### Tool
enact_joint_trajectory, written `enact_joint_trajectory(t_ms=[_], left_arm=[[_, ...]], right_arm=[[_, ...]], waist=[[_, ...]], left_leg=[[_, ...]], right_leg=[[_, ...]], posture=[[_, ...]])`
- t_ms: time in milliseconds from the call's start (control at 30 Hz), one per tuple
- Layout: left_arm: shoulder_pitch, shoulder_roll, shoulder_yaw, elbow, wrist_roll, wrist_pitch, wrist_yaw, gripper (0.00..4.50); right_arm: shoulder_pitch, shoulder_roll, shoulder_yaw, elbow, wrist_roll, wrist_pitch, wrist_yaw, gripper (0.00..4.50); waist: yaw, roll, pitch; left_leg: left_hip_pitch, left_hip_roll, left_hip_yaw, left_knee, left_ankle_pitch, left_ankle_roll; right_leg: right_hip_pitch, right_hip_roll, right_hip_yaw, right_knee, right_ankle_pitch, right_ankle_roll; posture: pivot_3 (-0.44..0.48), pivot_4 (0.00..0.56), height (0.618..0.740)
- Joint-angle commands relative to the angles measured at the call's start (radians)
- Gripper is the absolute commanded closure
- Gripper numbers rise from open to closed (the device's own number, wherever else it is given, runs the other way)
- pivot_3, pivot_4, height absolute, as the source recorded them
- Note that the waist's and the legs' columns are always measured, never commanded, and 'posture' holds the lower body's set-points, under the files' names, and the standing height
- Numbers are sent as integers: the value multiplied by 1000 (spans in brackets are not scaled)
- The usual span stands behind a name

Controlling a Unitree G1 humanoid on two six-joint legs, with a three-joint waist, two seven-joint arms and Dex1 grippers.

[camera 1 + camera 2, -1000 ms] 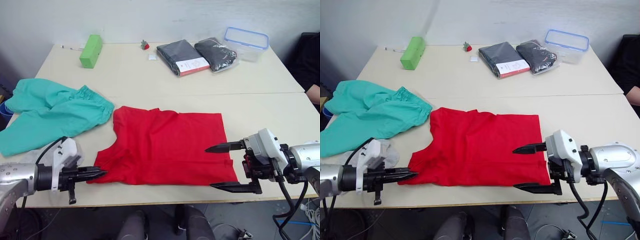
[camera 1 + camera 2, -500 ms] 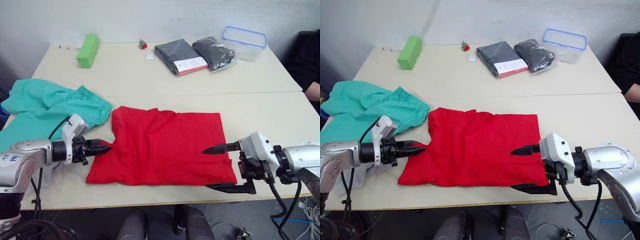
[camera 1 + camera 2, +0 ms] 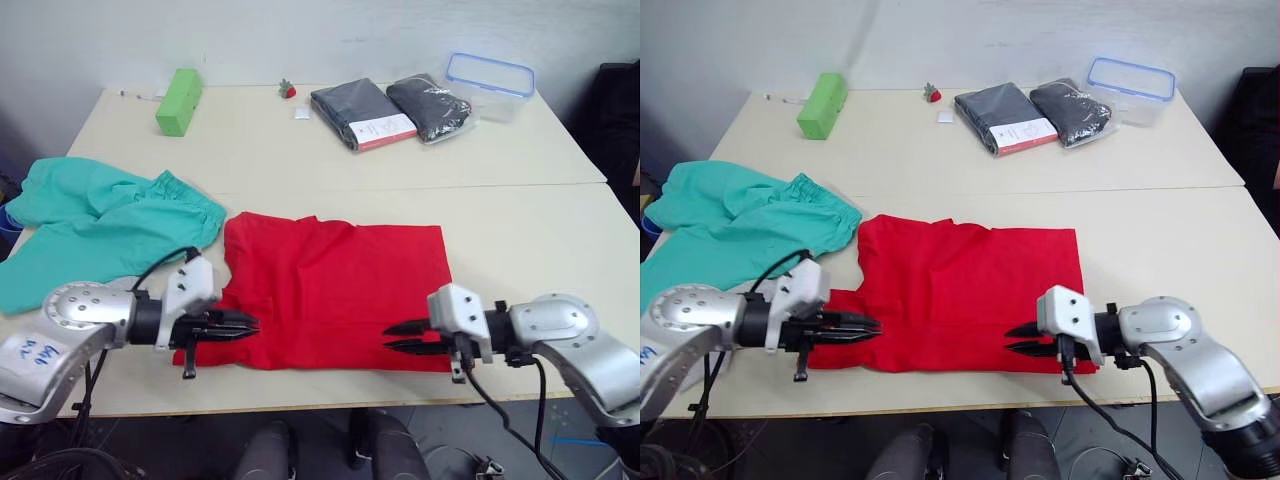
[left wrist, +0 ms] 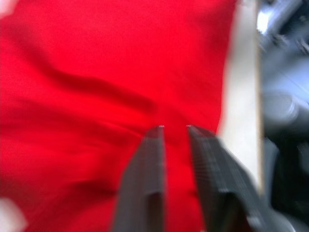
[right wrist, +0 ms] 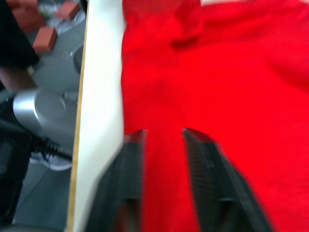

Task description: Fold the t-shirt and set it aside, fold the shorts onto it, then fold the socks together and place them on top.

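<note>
A bright red t-shirt (image 3: 335, 290) lay flat near the front edge of a pale table (image 3: 520, 215), its neckline toward the robot's left. Both arms reached in low over the edge of the shirt nearest the robot.

The left gripper (image 3: 238, 326) pointed inward over the near left corner of the shirt. In the left wrist view its two black fingers (image 4: 145, 183) stood only a narrow gap apart, over wrinkled red cloth. Whether any fabric was pinched between them could not be told.

The right gripper (image 3: 400, 337) pointed inward over the near right corner. In the right wrist view its fingers (image 5: 128, 179) stood a little apart, over red cloth just beside the table's edge, with nothing visibly caught.

The teal shorts (image 3: 95, 230) lay spread at the robot's left, their waistband just beside the shirt's neckline. A scrap of pale grey at the shorts' near edge may have been the socks, but it was too hidden to tell.

The step in hand looked like taking hold of the shirt's near edge for a first fold. To do it well, each gripper would need to catch both layers of cloth at matching spots near the corners, then lift and carry evenly so the fold came out straight.
</note>
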Motion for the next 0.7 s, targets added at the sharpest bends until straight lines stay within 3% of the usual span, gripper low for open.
enact_joint_trajectory(t_ms=[33,200,367,700], left_arm=[[-14,13,-66,45,109,-97,0,4500],[-11,21,-172,125,245,-173,-7,4500],[13,33,-190,154,301,-204,-9,4500],[90,36,-149,212,338,-270,18,4500]], right_arm=[[-31,45,67,54,-82,-89,0,4470],[-50,81,137,115,-177,-116,-18,4470],[-3,40,125,173,-237,-129,-39,4470],[234,-174,-186,256,-142,-213,28,4470]], waist=[[1,0,0],[1,0,0],[0,0,-1],[3,4,-17]], left_leg=[[0,0,0,0,0,0],[-1,0,1,0,0,1],[1,0,1,0,1,1],[4,1,-1,-1,-2,4]], right_leg=[[0,1,0,0,0,0],[-2,0,0,3,0,0],[1,-2,-1,1,0,0],[5,-4,0,-2,0,0]], posture=[[0,150,740],[0,150,740],[0,150,740],[0,150,740]])
